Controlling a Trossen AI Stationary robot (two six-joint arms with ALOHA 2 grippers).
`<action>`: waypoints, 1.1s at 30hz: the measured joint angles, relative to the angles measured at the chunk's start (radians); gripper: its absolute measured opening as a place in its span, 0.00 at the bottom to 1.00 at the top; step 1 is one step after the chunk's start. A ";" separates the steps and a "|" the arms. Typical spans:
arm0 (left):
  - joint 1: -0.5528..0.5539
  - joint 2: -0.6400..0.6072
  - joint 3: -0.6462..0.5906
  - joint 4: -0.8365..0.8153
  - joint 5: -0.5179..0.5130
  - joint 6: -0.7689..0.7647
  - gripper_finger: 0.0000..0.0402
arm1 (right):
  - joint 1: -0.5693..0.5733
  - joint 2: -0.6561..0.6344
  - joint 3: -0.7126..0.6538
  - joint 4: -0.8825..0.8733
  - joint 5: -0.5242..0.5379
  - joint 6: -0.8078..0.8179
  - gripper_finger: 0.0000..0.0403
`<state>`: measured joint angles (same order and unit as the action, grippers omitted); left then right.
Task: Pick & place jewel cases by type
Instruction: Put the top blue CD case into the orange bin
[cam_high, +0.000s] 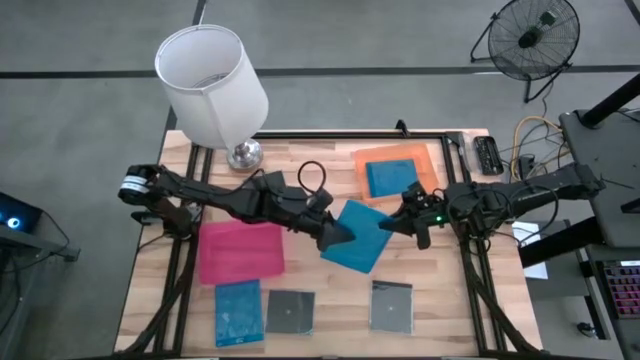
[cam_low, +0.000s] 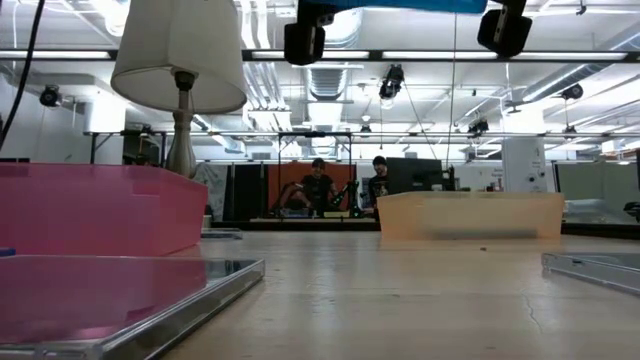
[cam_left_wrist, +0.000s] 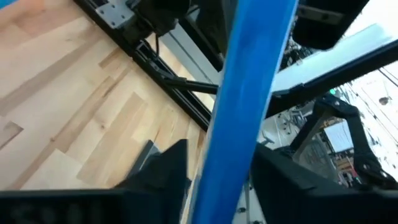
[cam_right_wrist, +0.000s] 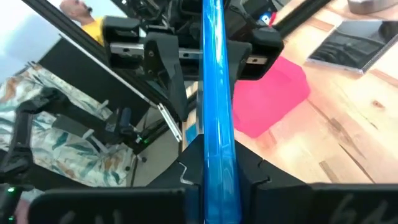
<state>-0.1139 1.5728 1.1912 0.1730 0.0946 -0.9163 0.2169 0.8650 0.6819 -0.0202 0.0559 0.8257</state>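
A translucent blue jewel case (cam_high: 360, 238) hangs in the air over the table's middle, between my two grippers. My left gripper (cam_high: 338, 233) is opening at its left side and my right gripper (cam_high: 399, 222) is shut on its right side. Both wrist views show the case edge-on (cam_left_wrist: 249, 93) (cam_right_wrist: 214, 87). In the low view only its lower edge (cam_low: 400, 5) shows, high above the tabletop. A second blue case (cam_high: 385, 179) lies flat in the orange tray (cam_high: 428, 160). A third blue case (cam_high: 238, 313) and two dark cases (cam_high: 290, 312) (cam_high: 392, 305) lie flat near the table's near edge. My left gripper (cam_left_wrist: 217, 177) is letting go of the blue case's left edge (cam_left_wrist: 214, 168) between its two fingers, coming level from the table's left. The case is lifted clear and roughly level. My right gripper (cam_right_wrist: 217, 174) pinches the opposite right edge (cam_right_wrist: 217, 158) between its two fingers, coming level from the table's right.
The pink tray (cam_high: 240, 250) sits left of the middle, below my left arm. A lamp with a white shade (cam_high: 213, 82) stands at the far left. Black frame rails run along the table's sides. Bare wood shows between the pink tray and the right dark case.
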 joint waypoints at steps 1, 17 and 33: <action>0.005 -0.004 0.000 -0.003 0.004 0.013 0.43 | 0.000 -0.008 0.000 0.000 0.001 0.001 0.07; 0.131 -0.213 -0.006 -0.192 -0.088 0.182 0.57 | -0.002 -0.232 0.000 -0.242 0.368 0.138 0.07; 0.134 -0.265 -0.035 -0.267 -0.061 0.185 0.57 | -0.162 -0.397 -0.041 -0.701 0.764 0.511 0.07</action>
<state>0.0196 1.3074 1.1564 -0.0936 0.0340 -0.7316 0.0548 0.4685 0.6405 -0.7212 0.8199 1.3372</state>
